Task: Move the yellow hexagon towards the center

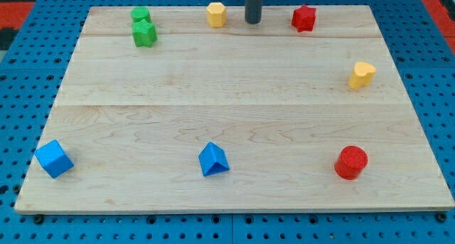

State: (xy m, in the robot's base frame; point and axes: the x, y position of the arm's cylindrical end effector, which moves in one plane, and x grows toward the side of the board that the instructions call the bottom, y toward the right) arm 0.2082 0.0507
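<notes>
The yellow hexagon sits near the top edge of the wooden board, a little left of the middle. My tip stands just to its right, a small gap away, not touching it. A red star-like block lies to the right of my tip, also near the top edge.
Two green blocks sit together at the top left. A yellow heart-like block is at the right. A red cylinder is at the bottom right, a blue triangular block at the bottom middle, a blue cube at the bottom left.
</notes>
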